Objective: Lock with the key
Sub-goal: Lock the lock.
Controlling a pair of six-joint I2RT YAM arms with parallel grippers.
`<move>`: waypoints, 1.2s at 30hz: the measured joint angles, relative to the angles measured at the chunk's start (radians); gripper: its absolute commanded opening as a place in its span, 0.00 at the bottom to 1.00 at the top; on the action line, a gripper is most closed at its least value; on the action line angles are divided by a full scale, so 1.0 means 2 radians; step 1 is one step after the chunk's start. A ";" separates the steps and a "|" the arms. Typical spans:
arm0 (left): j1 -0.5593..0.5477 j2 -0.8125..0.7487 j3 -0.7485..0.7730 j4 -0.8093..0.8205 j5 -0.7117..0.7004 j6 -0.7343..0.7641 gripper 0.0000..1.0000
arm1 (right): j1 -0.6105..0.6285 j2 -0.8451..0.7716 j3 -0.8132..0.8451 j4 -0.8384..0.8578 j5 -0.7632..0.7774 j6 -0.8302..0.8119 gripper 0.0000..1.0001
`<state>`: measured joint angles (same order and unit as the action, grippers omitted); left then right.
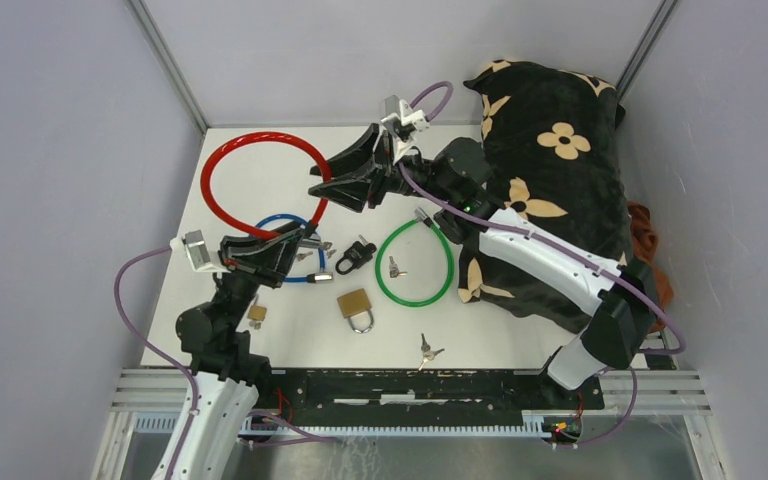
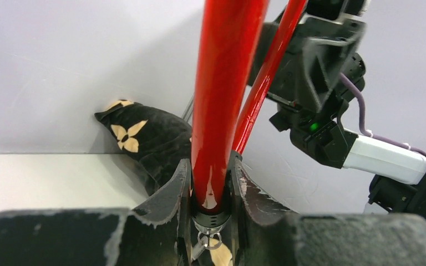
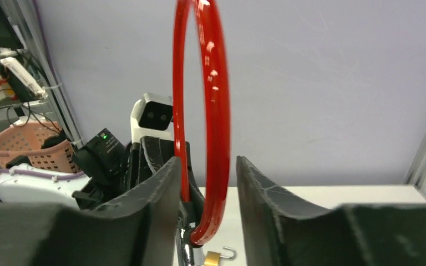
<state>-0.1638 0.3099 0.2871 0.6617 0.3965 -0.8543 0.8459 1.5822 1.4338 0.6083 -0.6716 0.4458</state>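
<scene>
The red cable lock (image 1: 260,136) stands as a loop over the table's far left. My left gripper (image 1: 298,242) is shut on the cable (image 2: 224,83) just above its black lock end (image 2: 211,219). A key ring (image 2: 211,241) hangs below that end; the key itself is mostly hidden. My right gripper (image 1: 318,190) is at the loop's right side. In the right wrist view its jaws (image 3: 208,166) stand apart around the red cable (image 3: 217,111), with a gap on each side.
On the table lie a blue cable lock (image 1: 268,219), a green cable lock (image 1: 415,298), a brass padlock (image 1: 357,305), a small padlock (image 1: 257,313), a black lock (image 1: 355,257) and loose keys (image 1: 427,349). A black flowered pillow (image 1: 550,170) fills the right side.
</scene>
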 measured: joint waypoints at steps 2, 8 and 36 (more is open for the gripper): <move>0.000 0.001 0.000 -0.006 0.000 0.000 0.02 | -0.007 -0.002 -0.002 0.012 -0.022 -0.009 0.66; 0.006 0.006 0.000 -0.005 -0.001 0.002 0.02 | -0.019 -0.054 -0.093 -0.015 -0.064 -0.112 0.64; 0.014 0.005 0.000 -0.019 0.000 0.016 0.02 | 0.023 0.000 -0.110 -0.130 -0.051 -0.238 0.00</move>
<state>-0.1368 0.3199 0.2863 0.6243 0.3958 -0.8215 0.8917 1.5822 1.2144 0.3481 -0.7727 -0.0307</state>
